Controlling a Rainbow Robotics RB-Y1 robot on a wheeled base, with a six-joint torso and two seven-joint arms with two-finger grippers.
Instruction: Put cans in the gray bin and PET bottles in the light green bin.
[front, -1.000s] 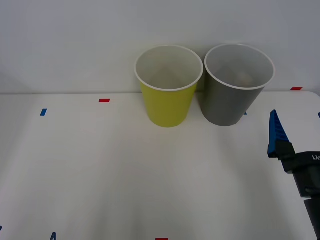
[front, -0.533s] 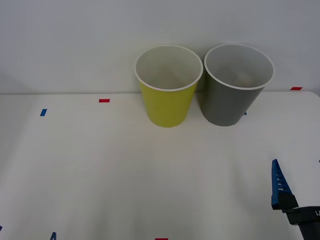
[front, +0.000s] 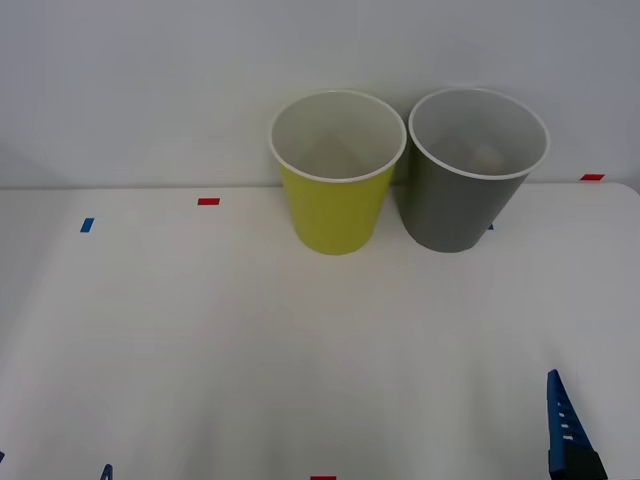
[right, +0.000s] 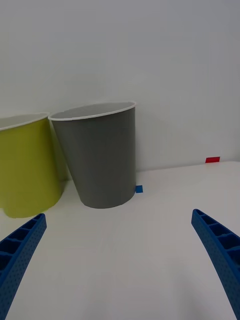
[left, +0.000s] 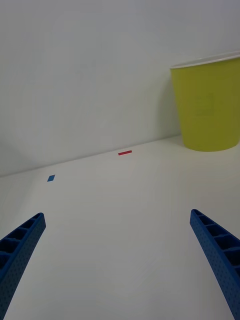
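We see the round dark gray plastic bin just beside the round yellow-green plastic bin at the table's far edge, something pale orange inside the gray one, likely the can. Right gripper and left gripper are raised at the near edge, jaws wide, empty. We judge sorting about done; best keep both arms well apart from the bins.

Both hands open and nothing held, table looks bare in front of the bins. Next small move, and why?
Probably just park: bring the right hand fully back to rest beside the left hand. Both are open and hold nothing. The gray bin and light green bin stand upright side by side at the table's far edge. Something pale lies inside the gray bin, too indistinct to identify.
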